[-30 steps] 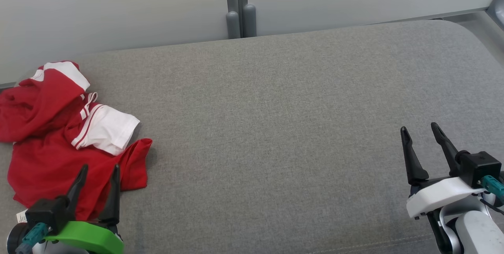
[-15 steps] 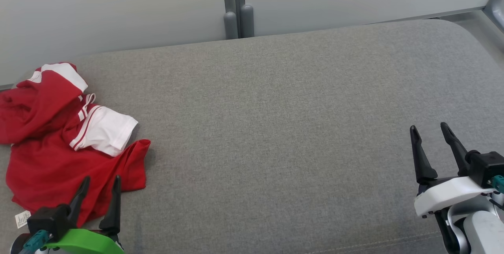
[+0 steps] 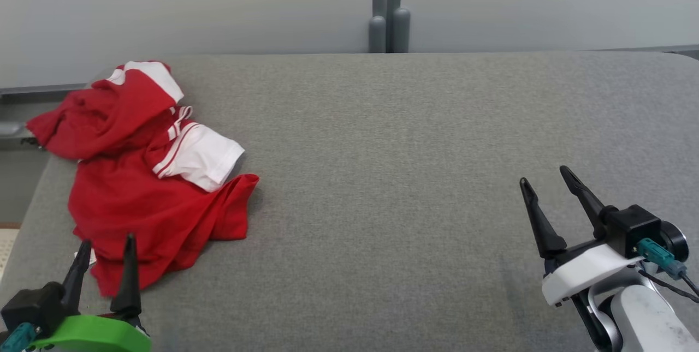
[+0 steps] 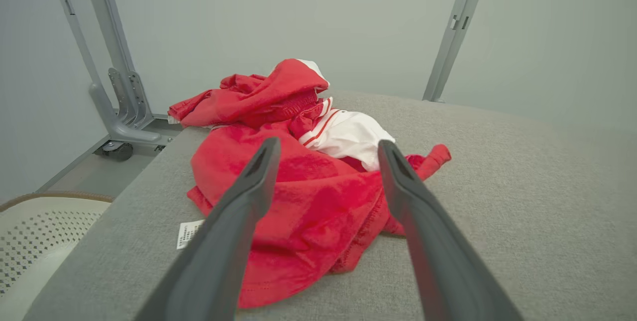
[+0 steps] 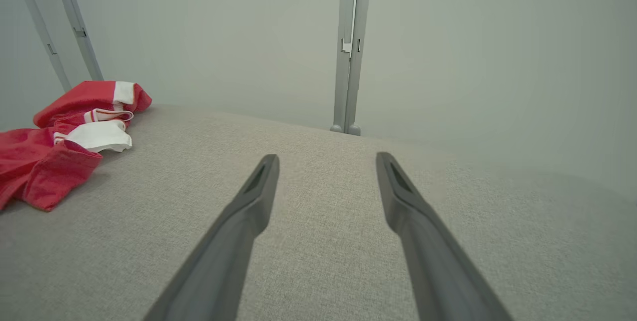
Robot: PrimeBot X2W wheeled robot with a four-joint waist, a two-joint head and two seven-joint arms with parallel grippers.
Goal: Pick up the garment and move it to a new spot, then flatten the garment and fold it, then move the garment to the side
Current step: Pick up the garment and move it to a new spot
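Observation:
A crumpled red garment with white sleeve bands lies at the left end of the grey padded table; a sleeve hangs over the left edge. In the left wrist view the garment sits just beyond my left gripper, which is open with nothing between its fingers. In the head view the left gripper stands at the garment's near hem, apart from the cloth. My right gripper is open over bare table at the lower right. The right wrist view has the garment far left of the right gripper.
A grey wall panel with a vertical post runs behind the table. A white perforated basket sits below the table's left end, beside a metal frame foot. A white tag lies by the hem.
The head camera has turned left, so the whole picture shifted right; the table's left edge now shows. Both grippers stay open, and the garment lies as before.

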